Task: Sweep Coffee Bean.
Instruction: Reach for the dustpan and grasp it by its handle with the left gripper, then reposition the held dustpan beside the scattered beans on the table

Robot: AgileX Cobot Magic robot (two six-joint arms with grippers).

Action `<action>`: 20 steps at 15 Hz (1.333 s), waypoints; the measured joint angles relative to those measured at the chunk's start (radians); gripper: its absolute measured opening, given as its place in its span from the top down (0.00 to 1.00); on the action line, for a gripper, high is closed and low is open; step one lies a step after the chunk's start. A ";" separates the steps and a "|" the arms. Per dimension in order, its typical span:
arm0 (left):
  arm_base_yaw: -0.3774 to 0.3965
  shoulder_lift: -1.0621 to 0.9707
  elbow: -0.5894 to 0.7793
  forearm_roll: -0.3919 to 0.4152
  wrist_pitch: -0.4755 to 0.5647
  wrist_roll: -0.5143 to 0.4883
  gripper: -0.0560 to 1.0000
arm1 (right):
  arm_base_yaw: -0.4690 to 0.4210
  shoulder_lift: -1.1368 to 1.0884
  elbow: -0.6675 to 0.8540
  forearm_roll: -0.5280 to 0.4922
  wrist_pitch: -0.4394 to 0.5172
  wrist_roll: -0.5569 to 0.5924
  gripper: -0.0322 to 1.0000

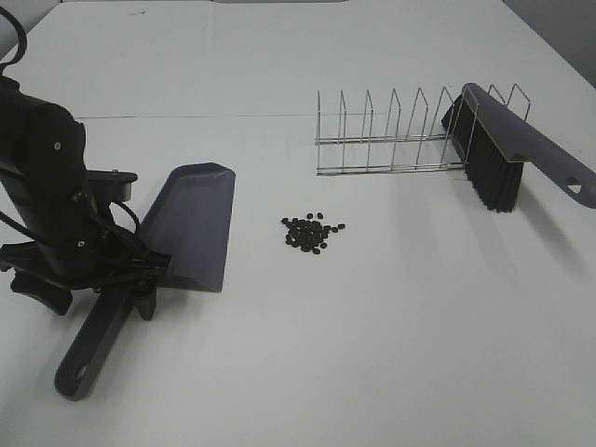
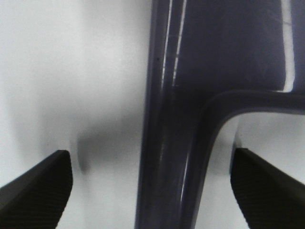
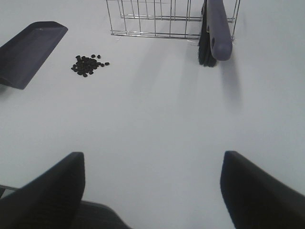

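A small pile of dark coffee beans (image 1: 312,235) lies on the white table (image 1: 391,335); it also shows in the right wrist view (image 3: 88,65). The grey dustpan (image 1: 191,223) lies to the left of the pile, its handle (image 1: 93,340) pointing toward the front. My left gripper (image 1: 132,282) is open and straddles the handle (image 2: 171,157) where it meets the pan, its fingertips (image 2: 38,191) apart from it. The grey brush (image 1: 507,149) with black bristles leans on the wire rack (image 1: 386,140). My right gripper (image 3: 152,191) is open and empty above bare table, out of the exterior view.
The wire rack (image 3: 147,19) stands behind the beans, with the brush (image 3: 217,28) at its right end. The dustpan's open edge (image 3: 28,47) faces the pile. A table seam runs across the back.
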 joint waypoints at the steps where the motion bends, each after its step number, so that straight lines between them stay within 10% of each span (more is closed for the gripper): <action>1: 0.000 0.009 0.000 0.000 0.000 0.000 0.22 | 0.000 0.000 0.000 0.000 0.000 0.000 0.29; 9: 0.000 0.022 -0.006 -0.032 0.000 0.041 0.64 | 0.000 0.000 0.000 0.000 0.000 0.000 0.29; 20: 0.000 0.024 -0.009 -0.048 0.002 0.152 0.64 | 0.000 0.000 0.000 0.000 0.000 0.000 0.29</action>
